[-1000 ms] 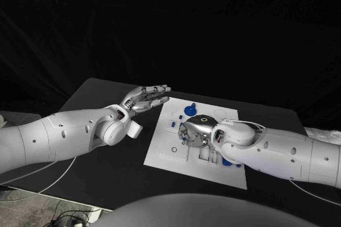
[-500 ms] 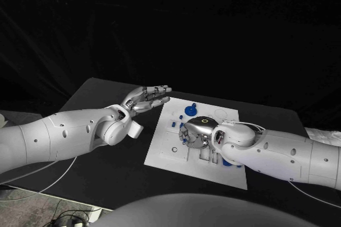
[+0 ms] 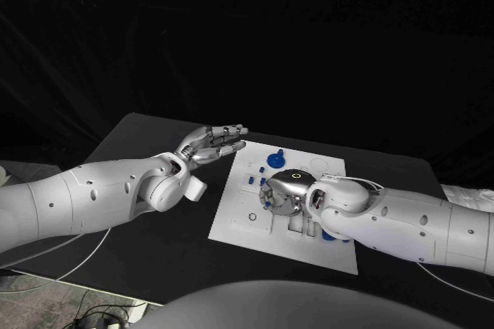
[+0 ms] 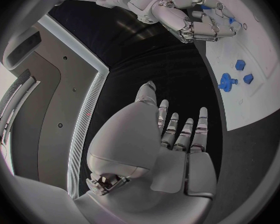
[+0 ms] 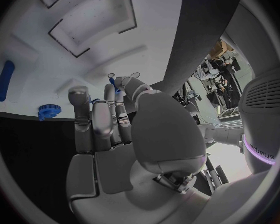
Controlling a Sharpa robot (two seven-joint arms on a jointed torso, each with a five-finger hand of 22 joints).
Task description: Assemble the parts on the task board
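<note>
Right hand (image 3: 283, 190), the silver many-fingered one on the white arm, sits low over the middle of the white rectangular task board (image 3: 242, 233), fingers curled down onto it. From its own wrist camera you can see the fingertips (image 5: 118, 84) bunched around a small blue part (image 5: 113, 79), looks like a pinch between thumb and a finger, right by the shallow rectangular recesses in the board. Left hand (image 3: 211, 143) hangs off to the board's left edge near the far corner, palm facing inward, fingers spread and straight, nothing in it; the left wrist camera shows the same thing, fingers (image 4: 177, 129) apart over the black worktop (image 3: 134, 222). On the board, a round blue gear-shaped part (image 3: 275, 158) sits at the far side, just beyond the right hand, with a couple of smaller blue parts (image 4: 242, 70) beside it. A long blue oblong piece (image 5: 4, 80) lies flat on the board off to one side of the right hand, and another blue part (image 3: 328, 235) peeks out under the right wrist.
</note>
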